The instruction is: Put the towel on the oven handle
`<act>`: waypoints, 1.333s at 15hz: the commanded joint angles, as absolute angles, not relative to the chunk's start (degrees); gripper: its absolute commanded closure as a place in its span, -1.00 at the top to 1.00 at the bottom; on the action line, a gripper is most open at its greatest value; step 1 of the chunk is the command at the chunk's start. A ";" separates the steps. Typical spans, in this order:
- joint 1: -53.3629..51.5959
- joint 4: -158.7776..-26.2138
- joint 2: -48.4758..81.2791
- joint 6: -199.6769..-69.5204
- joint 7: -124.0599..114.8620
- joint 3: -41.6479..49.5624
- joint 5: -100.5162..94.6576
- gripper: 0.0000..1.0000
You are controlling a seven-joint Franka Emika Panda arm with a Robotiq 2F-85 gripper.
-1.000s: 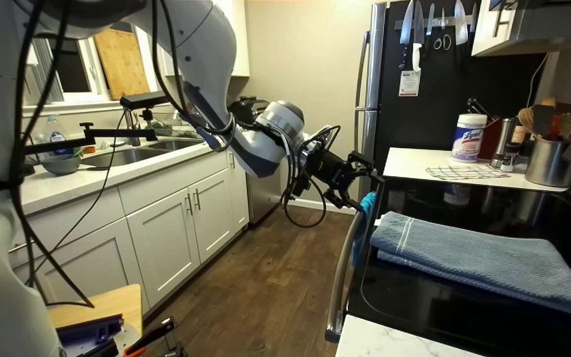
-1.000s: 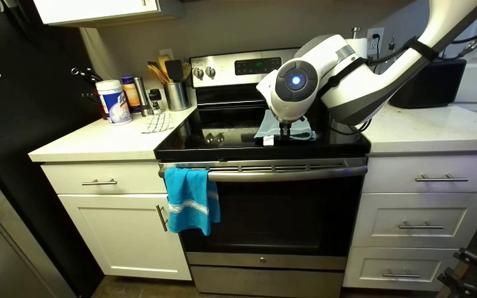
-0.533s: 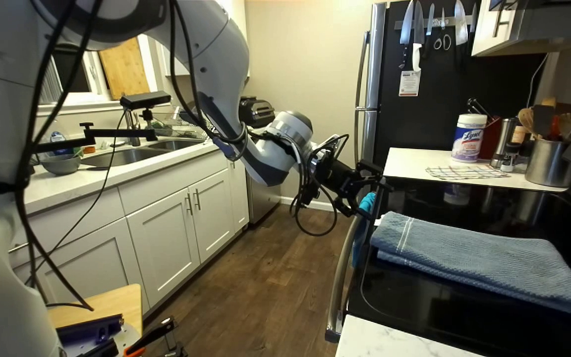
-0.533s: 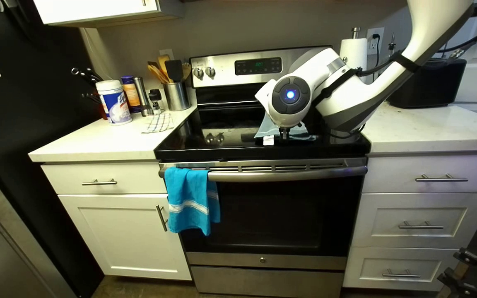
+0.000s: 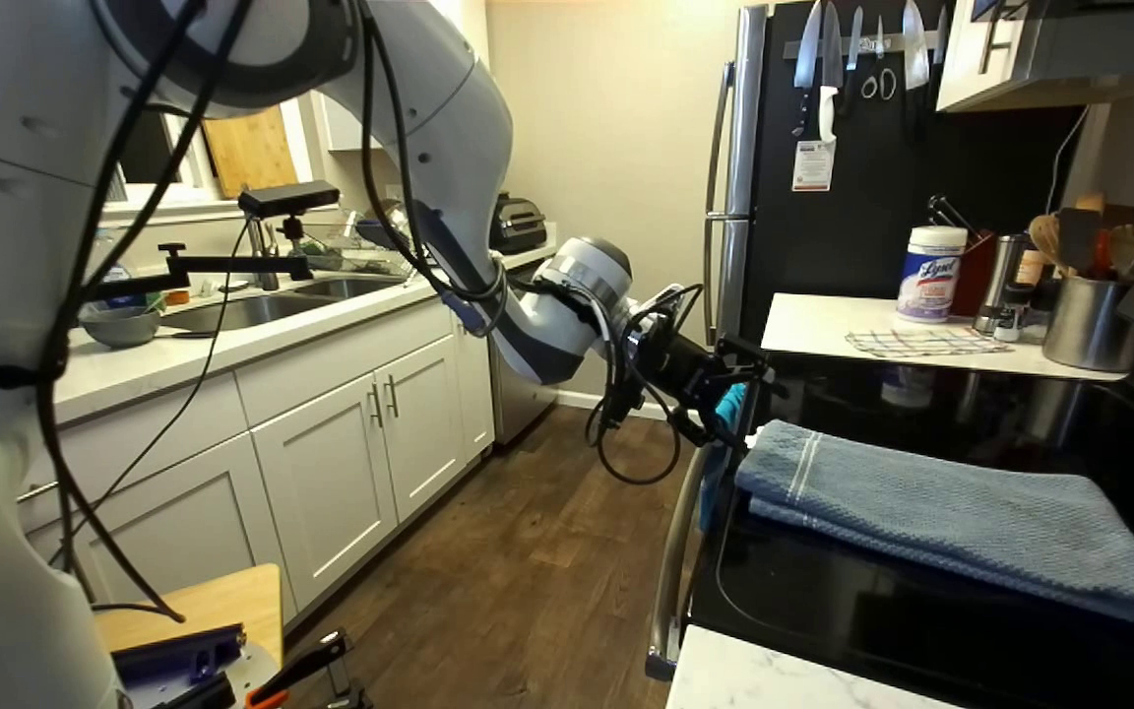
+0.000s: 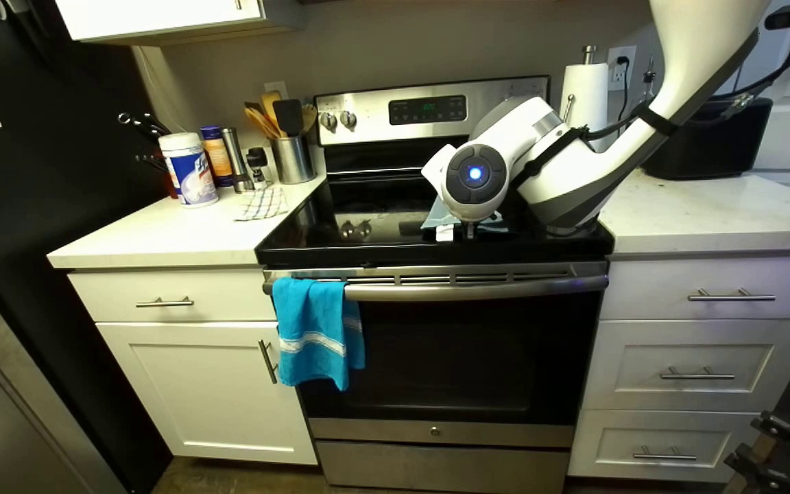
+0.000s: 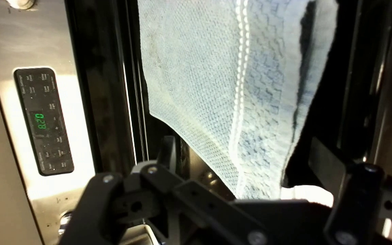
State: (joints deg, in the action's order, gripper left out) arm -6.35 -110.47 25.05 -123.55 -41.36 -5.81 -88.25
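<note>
Plainly empty, the gripper [image 7: 247, 156] stands with jaws wide apart; just ahead lies the folded towel [image 5: 951, 522] on the stovetop [image 5: 823, 601], with the oven handle [image 6: 467, 291] below. Catching only the upper layer, where the handle-side edge gapes, could undo the fold.

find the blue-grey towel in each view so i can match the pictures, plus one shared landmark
In an exterior view: the towel lies folded at lower right.
In an exterior view: the towel is just above and right of centre, partly behind the robot arm.
Wrist view: the towel runs from the top edge past the middle.
Shared landmark: the black stovetop beneath it.
</note>
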 commanded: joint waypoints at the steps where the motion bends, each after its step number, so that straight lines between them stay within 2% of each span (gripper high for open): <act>1: -6.80 -108.94 26.45 -122.76 -42.94 -5.22 -90.25 1.00; 12: -6.60 -105.37 30.39 -122.92 -45.00 -3.70 -90.60 1.00; 13: -6.67 -105.28 30.32 -122.89 -45.29 -3.59 -91.01 0.78; 14: -6.65 -105.29 30.21 -123.14 -45.44 -3.58 -91.31 0.47; 20: -6.49 -105.20 30.23 -122.50 -45.70 -3.47 -92.33 -0.33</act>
State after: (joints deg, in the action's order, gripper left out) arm -6.33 -105.35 30.04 -123.51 -44.16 -3.61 -90.53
